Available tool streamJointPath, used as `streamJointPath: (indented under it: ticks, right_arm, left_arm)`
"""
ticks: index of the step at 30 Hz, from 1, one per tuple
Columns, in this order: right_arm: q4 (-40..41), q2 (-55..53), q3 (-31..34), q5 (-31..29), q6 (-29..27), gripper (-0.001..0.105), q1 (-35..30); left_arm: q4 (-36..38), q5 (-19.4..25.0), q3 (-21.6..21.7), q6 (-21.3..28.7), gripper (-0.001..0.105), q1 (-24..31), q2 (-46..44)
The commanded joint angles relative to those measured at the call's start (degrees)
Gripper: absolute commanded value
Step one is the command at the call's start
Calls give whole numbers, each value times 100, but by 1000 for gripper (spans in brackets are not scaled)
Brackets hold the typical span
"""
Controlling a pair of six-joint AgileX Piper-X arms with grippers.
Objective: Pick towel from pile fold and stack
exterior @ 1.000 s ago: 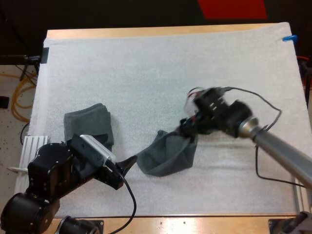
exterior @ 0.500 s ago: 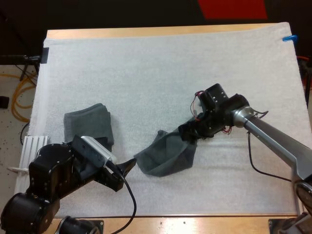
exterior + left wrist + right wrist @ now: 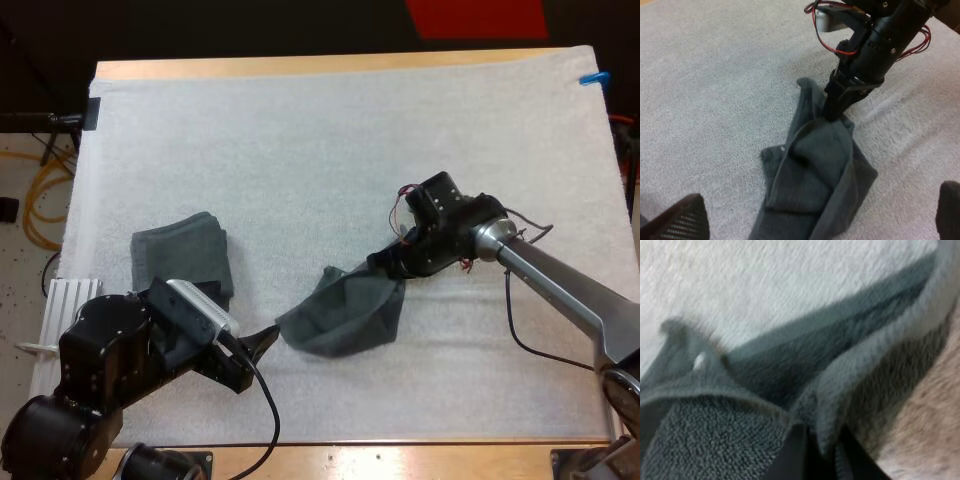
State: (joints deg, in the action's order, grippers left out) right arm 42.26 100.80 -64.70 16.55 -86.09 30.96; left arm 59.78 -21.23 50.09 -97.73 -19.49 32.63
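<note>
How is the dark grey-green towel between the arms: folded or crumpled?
Crumpled: dark grey-green towel bunched in loose uneven folds, edge pinched by right gripper.

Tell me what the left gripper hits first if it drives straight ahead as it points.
The crumpled towel: the open left gripper points at its near edge. Farther along that line the right gripper is shut on the towel's far end. How high the left gripper rides is unclear.

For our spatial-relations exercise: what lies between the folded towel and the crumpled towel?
Only bare white mat, seen in the high view; the folded towel and crumpled towel lie apart.
</note>
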Motion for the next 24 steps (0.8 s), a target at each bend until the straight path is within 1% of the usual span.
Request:
streamJointPath:
  ticks: [1,2,4,5,7,8,10,12,15,17,19,20,22,24]
  right_arm:
    - [-46,-224,-40,-368,-139,0,-1]
    - [-46,-309,-40,-590,-228,0,-1]
    - [-46,-667,-40,-1502,-565,0,-1]
    - [-46,-790,-40,-1817,-680,0,-1]
    - [-70,-1219,-46,-2884,-1049,0,-14]
    - [-92,-1399,-46,-3225,-1173,0,-13]
    - [-238,-1860,-46,-4219,-1716,0,-13]
    - [-411,-2218,-46,-4612,-2017,0,-13]
    - [-603,-2645,-46,-4519,-2095,0,4]
    - [-611,-2785,-46,-4105,-2095,0,65]
    - [-561,-2789,-46,-3005,-2075,0,232]
    - [-555,-2748,-33,-2769,-2062,0,310]
    - [-589,-2510,60,-1978,-1962,0,673]
    - [-697,-2288,204,-1759,-1797,0,991]
  left_arm:
    - [-38,-18,8,25,88,-32,-29]
    - [-38,-18,8,25,88,-32,-29]
    - [-38,-18,8,34,88,-32,-29]
    - [-38,-18,8,37,88,-32,-29]
    - [-38,-18,8,68,88,-32,-29]
    - [-38,-18,8,78,88,-32,-29]
    - [-38,-18,8,77,88,-32,-29]
    - [-38,-18,8,77,88,-32,-29]
    - [-38,-18,8,77,88,-32,-29]
    - [-38,-18,8,77,88,-32,-29]
    - [-38,-18,8,77,88,-32,-29]
    - [-38,-18,8,77,88,-32,-29]
    - [-38,-18,8,77,88,-32,-29]
    - [-38,-18,8,77,88,-32,-29]
